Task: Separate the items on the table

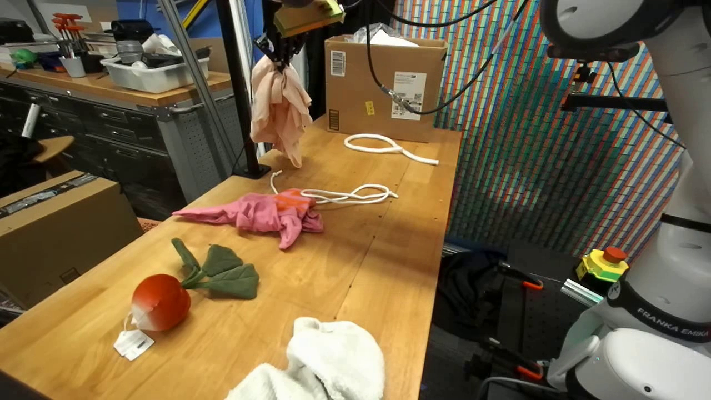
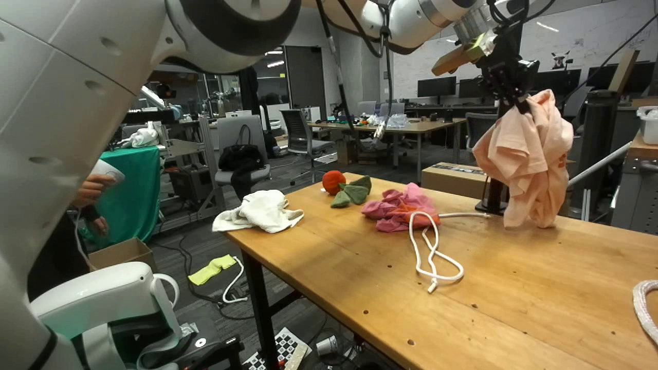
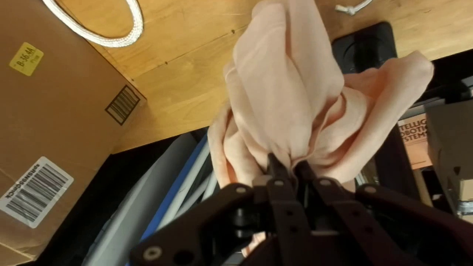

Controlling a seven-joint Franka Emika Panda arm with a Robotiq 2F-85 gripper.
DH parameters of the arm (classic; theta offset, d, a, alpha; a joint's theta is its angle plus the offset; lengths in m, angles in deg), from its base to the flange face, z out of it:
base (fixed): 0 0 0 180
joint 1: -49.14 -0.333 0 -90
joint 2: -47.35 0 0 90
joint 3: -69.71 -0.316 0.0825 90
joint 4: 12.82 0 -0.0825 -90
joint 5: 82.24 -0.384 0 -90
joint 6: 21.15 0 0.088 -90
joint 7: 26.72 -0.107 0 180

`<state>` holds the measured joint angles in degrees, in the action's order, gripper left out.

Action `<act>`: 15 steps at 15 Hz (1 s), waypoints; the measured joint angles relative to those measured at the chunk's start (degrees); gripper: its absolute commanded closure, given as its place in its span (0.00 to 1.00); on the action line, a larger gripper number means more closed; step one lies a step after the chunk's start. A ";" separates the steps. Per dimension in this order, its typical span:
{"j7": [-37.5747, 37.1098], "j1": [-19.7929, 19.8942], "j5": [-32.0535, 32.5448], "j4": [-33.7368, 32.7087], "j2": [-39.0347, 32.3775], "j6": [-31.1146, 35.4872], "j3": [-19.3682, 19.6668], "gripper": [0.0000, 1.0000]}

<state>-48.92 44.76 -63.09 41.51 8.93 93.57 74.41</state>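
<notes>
- The hand (image 3: 289, 163) grips the peach cloth (image 3: 273, 81), pinched tight on one bunched fold; I'd not loosen it until the cloth lies down.
- Just under the hand, the cloth hangs in loose folds near the edge of the tabletop (image 1: 333, 266). Its tail may be brushing the wood; I can't tell. Lower it slowly, tail first and well inward, or it could slide off.
- Right beside the hand stands the post (image 1: 239, 94). I'd swing the cloth away from it, since a fold could catch.
- On the opposite side of the hand from the post is the box (image 1: 361, 89), with the cord (image 1: 391, 149) just beside it.
- Farther from the hand, the rope (image 1: 347, 196) lies against the pink cloth (image 1: 253, 214); whether it runs beneath, I can't make out. The step looks like giving the peach cloth its own spot, so I'd aim between cord and rope, touching neither.
- Well away from the hand, the toy (image 1: 161, 303) and the towel (image 1: 333, 355) lie apart from each other; best leave both alone.
</notes>
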 measured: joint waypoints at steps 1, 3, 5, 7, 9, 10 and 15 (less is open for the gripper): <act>-0.78 0.15 0.14 -1.28 -1.22 0.00 0.73 0.96; -1.98 0.54 0.18 -3.46 -3.19 -0.01 1.94 0.95; -2.98 0.88 0.18 -5.20 -4.71 -0.02 2.99 0.95; -4.09 1.00 0.29 -6.68 -5.97 -0.03 3.98 0.95; -4.84 1.00 0.47 -7.78 -6.94 -0.11 4.71 0.65; -5.06 1.00 0.50 -8.23 -7.32 -0.28 4.97 0.64; -5.05 0.91 0.52 -9.27 -8.01 -0.93 5.16 0.27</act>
<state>-53.97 45.67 -62.56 32.24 0.92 92.64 79.57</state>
